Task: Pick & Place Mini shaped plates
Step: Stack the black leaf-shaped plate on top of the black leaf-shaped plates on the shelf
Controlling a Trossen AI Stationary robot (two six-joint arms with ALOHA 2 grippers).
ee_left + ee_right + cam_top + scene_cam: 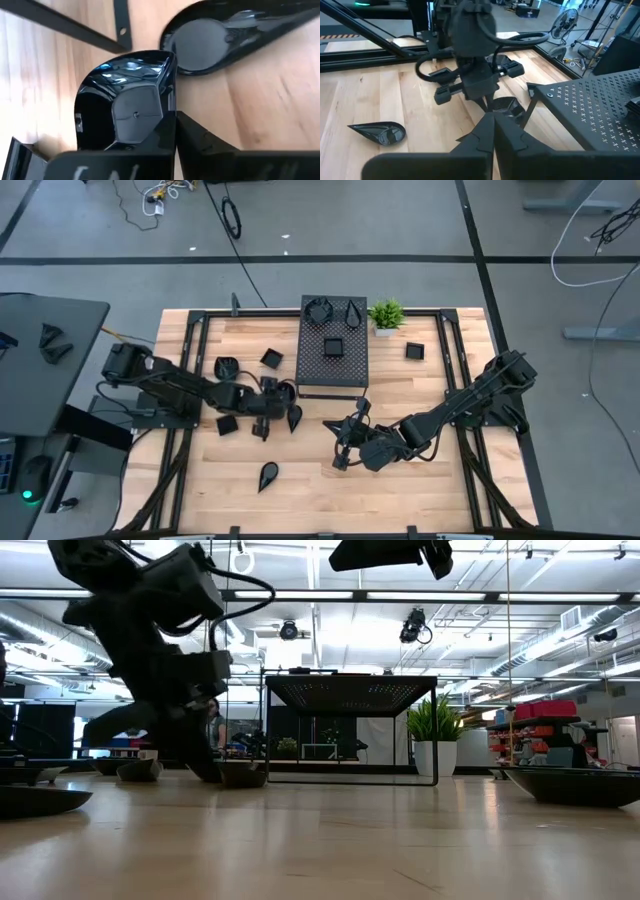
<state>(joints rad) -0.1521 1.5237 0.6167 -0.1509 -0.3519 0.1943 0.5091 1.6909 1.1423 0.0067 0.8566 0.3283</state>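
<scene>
My left gripper [278, 394] is shut on a small glossy black plate [132, 102] that sits on the table by the near left corner of the black perforated box [350, 372]. A teardrop plate [210, 40] lies just on its near side. More mini plates lie around: a round one [227, 365], square ones [271, 358] [227, 423] [415, 351], and teardrops [294, 417] [268, 475]. Three plates rest on the box top [333, 347]. My right gripper [343, 440] hovers shut in the middle of the table with nothing in it [493, 131]. My left gripper pinches the plate's raised side wall [171, 102], one finger [125, 157] inside the dish and the other [205, 147] outside. The fingers slant down at it from the table's left. In the low view the plate's underside [243, 774] seems to rest on the table.
A green potted plant [386, 315] stands at the far edge beside the box. Black frame rails [195, 340] run along the table's sides. Bare wood lies toward the near edge [400, 500].
</scene>
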